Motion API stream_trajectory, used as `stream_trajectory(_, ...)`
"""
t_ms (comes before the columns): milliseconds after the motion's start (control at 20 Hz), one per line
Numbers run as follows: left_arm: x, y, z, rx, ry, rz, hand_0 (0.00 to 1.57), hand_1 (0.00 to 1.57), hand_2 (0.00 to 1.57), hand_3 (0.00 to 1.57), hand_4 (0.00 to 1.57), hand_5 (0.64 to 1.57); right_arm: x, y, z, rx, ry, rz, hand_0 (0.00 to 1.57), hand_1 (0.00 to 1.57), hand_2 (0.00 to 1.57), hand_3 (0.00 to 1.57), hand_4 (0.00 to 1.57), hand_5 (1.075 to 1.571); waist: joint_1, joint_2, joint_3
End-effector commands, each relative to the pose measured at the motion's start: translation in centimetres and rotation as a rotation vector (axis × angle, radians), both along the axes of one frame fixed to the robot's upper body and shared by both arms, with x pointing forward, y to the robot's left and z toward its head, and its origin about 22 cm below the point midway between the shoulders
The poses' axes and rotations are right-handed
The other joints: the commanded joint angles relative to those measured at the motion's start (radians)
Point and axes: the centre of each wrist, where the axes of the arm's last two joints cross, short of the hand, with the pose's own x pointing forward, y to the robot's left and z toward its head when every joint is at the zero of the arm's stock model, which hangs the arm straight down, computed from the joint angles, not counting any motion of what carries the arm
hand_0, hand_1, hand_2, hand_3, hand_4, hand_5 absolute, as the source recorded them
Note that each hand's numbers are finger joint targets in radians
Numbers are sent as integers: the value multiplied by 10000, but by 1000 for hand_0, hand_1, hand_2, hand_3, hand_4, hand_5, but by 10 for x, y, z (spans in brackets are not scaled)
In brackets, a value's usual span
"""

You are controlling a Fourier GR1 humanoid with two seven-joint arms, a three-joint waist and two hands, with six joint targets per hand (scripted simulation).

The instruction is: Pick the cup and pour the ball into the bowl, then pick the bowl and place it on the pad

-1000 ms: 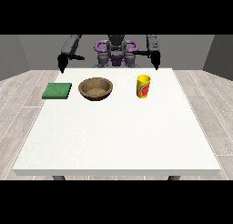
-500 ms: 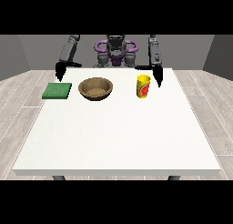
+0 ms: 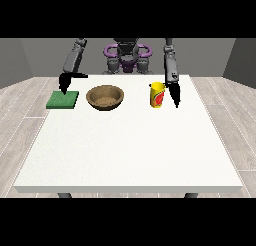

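Note:
A yellow cup [image 3: 157, 94] with a red mark stands upright on the white table [image 3: 130, 145], right of the middle at the back. No ball shows from this angle. A brown wooden bowl [image 3: 105, 97] sits left of the cup. A green square pad [image 3: 62, 99] lies at the far left. The hand at the view's right [image 3: 175, 94] hangs beside the cup on its right, fingers straight and pointing down, a small gap between them and the cup. The hand at the view's left [image 3: 64, 82] hovers above the pad's back edge, holding nothing.
The robot's torso [image 3: 126, 56] stands behind the table's far edge. The table's front half is bare white surface. A wooden floor surrounds the table.
Both arms have come down and forward from their raised pose. The hand at the view's right dropped beside the cup; the other sank toward the pad. Cup, bowl and pad stayed put.

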Motion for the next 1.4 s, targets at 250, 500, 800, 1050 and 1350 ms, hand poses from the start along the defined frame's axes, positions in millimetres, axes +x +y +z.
stream_trajectory(250,19,1,4,146,-213,295,0,0,0,0,0,1411,5,-22,2,-86,-163,-9,0,0,0,0,0,1541,-273,406,1)
stream_trajectory(500,17,-13,4,1116,-1349,2237,1379,1379,1571,1571,1139,1544,19,-31,34,-354,-1340,380,0,0,0,0,0,1540,-1021,1585,8)
stream_trajectory(800,-8,3,-16,1460,-716,3021,1374,1374,1571,1571,1212,1531,7,-47,34,-643,-901,377,0,0,259,0,163,1550,-1310,1166,7)
stream_trajectory(1050,8,-21,16,4005,-378,4251,1394,1394,1571,1571,1251,1530,31,-24,35,-779,336,986,0,0,214,119,231,1553,-1706,-352,45)
stream_trajectory(1350,7,-19,5,7242,1162,4164,1429,1429,1571,1571,1212,1557,34,-13,20,-541,1450,775,0,0,252,0,318,1553,-1394,-1672,31)
